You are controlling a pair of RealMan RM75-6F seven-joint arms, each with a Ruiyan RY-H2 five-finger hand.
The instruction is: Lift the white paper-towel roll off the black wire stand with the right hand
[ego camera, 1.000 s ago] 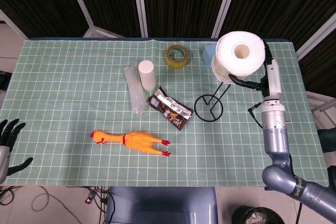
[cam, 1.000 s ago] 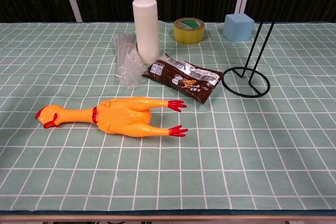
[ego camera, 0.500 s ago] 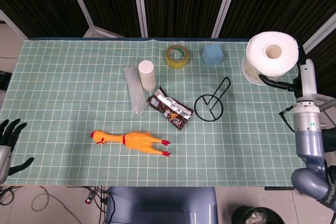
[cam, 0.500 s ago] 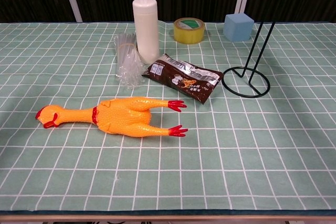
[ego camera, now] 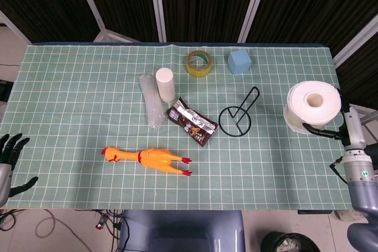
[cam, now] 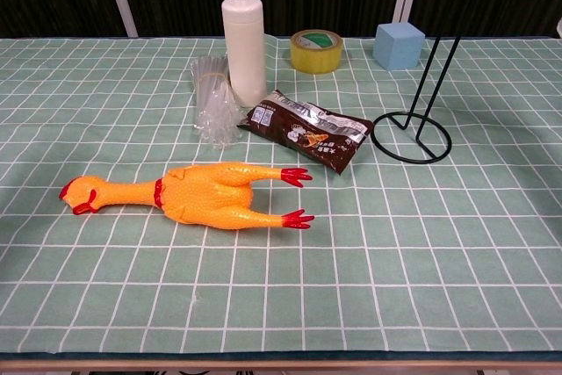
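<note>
The white paper-towel roll point(ego camera: 313, 107) hangs in the air over the table's right edge, off the stand. My right hand point(ego camera: 328, 133) holds it from its right side, and most of the hand shows beside the roll. The black wire stand point(ego camera: 237, 116) is bare near the table's middle right; its ring base and upright rods point(cam: 416, 120) also show in the chest view. My left hand point(ego camera: 10, 156) waits off the table's front left corner, fingers spread and holding nothing. Neither hand shows in the chest view.
A yellow rubber chicken point(ego camera: 147, 159) lies near the front. A brown snack packet point(ego camera: 192, 122), a white bottle point(ego camera: 165, 84) and clear plastic sleeve point(ego camera: 151, 104) sit mid-table. A tape roll point(ego camera: 199, 63) and blue cube point(ego camera: 239, 61) stand at the back.
My right hand has carried the roll from above the stand out to the right, then toward the front right edge of the table. The stand now stands bare.
</note>
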